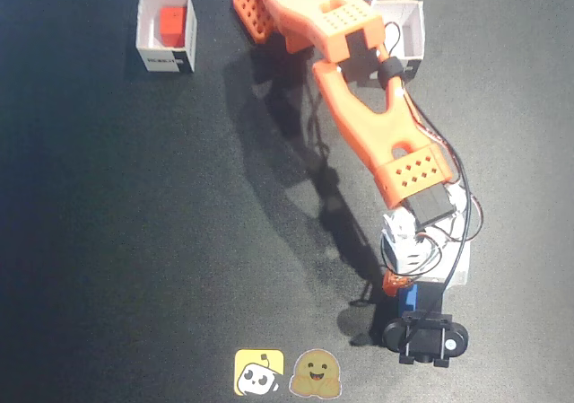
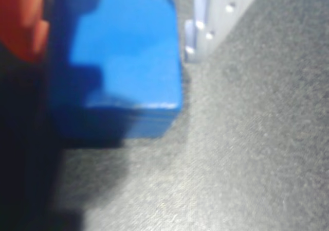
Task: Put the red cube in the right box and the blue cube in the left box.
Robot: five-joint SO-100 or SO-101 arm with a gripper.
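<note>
We find the small bright-blue solid cube [image 2: 123, 61] on the dark mat, low in the fixed view, right at the orange arm's gripper [image 1: 409, 288]; whether its jaws are clamped, we cannot tell.

Smooth glossy blue cube [image 2: 123, 61], matt grainy table [image 2: 247, 154]

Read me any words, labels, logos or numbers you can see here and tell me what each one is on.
White box holding the red cube: a dark printed strip on its front wall, too small to read.
Yellow sticker on the table: a cartoon face, no words.
Hugging-face emoji sticker: no words.
Wrist view: no text on the blue cube.
</note>
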